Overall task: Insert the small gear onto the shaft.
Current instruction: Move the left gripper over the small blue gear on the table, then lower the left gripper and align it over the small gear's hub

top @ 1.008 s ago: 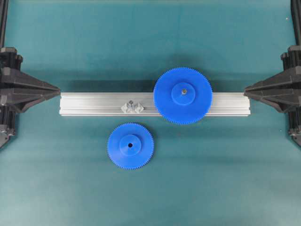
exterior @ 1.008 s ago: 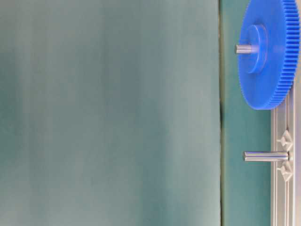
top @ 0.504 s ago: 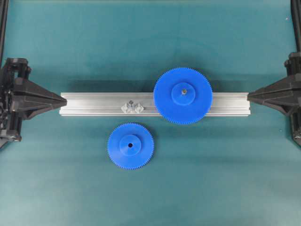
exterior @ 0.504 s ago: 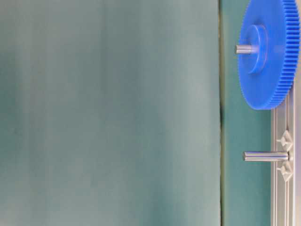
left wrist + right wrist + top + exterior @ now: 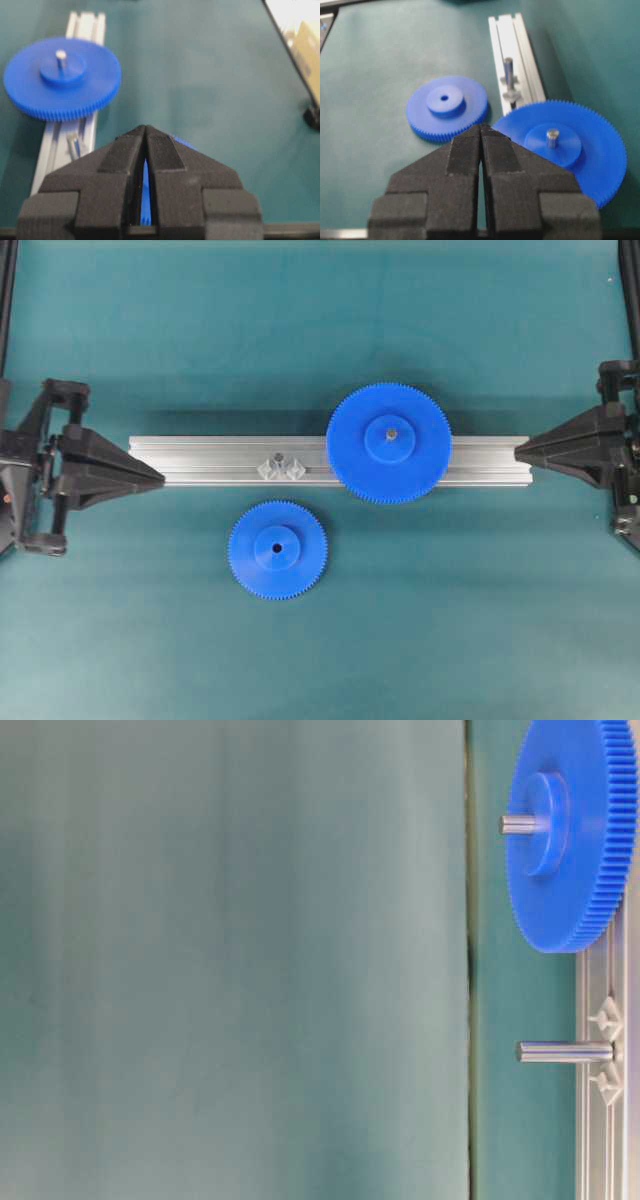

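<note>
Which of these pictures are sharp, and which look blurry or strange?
Overhead view: evenly lit and sharp, soft shadow behind the rail. Table-level view: turned sideways, mostly a blurred teal surface; the shaft is crisp. Left wrist view: soft focus, glare at the top right. Right wrist view: the claw is blurred, the small gear clearer.

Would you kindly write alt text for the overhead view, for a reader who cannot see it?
A small blue gear lies flat on a teal table, just in front of a silver rail whose bare pin awaits it. A larger blue gear already sits on the rail, and two shut black hands, left and right, point at the rail's ends.
</note>
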